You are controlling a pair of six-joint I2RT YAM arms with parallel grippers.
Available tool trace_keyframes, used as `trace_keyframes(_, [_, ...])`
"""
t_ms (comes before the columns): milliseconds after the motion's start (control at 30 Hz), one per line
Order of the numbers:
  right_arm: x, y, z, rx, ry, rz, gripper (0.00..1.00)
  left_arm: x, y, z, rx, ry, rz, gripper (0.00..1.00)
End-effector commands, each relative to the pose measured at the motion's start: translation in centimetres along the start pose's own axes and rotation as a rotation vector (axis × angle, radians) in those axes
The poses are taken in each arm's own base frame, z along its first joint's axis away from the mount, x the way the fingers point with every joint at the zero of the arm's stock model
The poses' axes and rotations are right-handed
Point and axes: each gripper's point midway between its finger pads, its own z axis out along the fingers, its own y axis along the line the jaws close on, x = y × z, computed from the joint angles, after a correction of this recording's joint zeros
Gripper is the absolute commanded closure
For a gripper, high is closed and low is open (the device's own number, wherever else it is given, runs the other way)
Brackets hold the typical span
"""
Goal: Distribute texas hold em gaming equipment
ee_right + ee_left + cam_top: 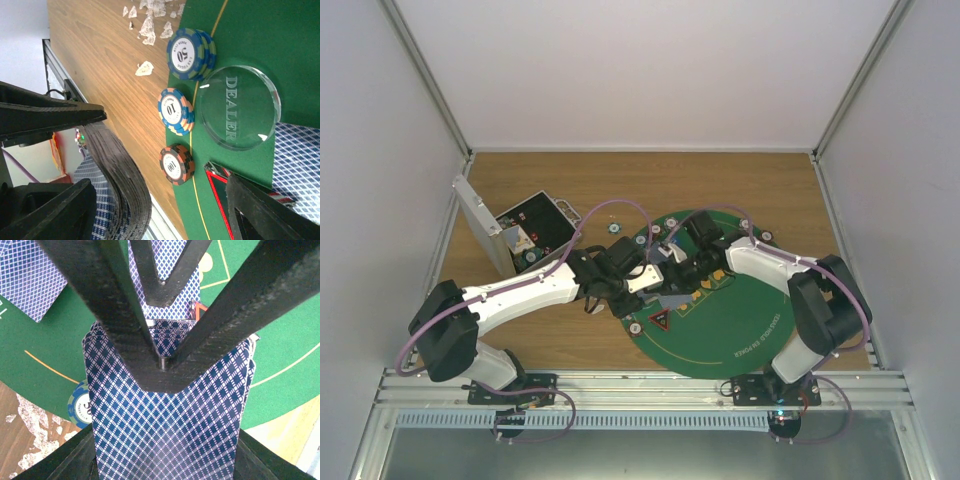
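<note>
Green felt mat lies partly hidden beneath the card deck.

You're in a lab test cell. White panel walls and aluminium rails enclose the wooden tabletop under your fingers.

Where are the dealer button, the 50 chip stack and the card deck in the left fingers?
dealer button (237, 107), right wrist view, centre of its clear face.
50 chip stack (184, 54), right wrist view, top chip's white label.
card deck (170, 435), left wrist view, patterned back of the top card.
</note>
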Motion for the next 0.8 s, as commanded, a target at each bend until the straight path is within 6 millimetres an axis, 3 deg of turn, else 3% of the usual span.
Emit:
trace_keyframes(0, [0.4,-0.6,0.2,0.047,0.027,-0.007,0.29,-1.0,0.2,-0.7,-0.007,-0.056,0.010,0.42])
trace_keyframes(767, [0.0,-2.1,-2.0,0.156,-0.032,0.025,0.38,-1.0,0.2,-1.0,-0.009,-0.060,0.011,0.42])
